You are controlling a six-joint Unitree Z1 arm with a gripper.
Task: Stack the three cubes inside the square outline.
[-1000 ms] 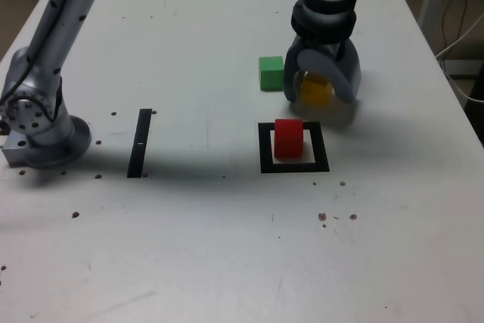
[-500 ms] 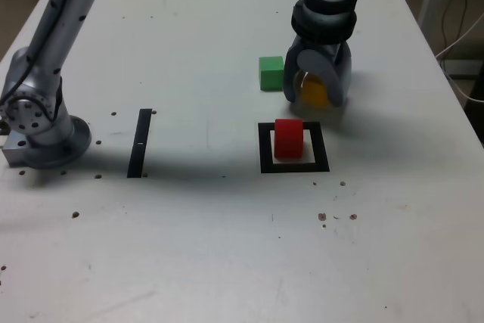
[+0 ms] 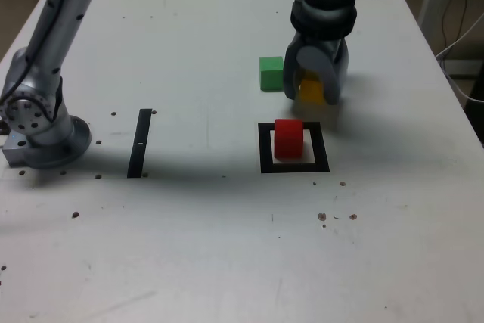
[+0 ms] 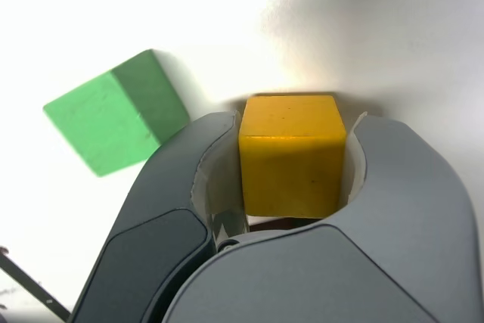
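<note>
Gripper (image 3: 313, 90) jaws, we see, pinch the small solid yellow cube (image 4: 293, 153) at table level. Just beside them sits the green cube (image 3: 271, 72); nearer the camera, the red cube (image 3: 288, 138) occupies the flat black square outline (image 3: 265, 149). Next, we judge: lift and set yellow squarely on red.

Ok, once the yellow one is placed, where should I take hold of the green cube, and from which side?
Come straight down on the green cube and grip two opposite flat side faces. It sits flat on the table, apart from the yellow cube now in the gripper. Probably turn the wrist: the wrist view shows it skewed relative to the jaws.
</note>
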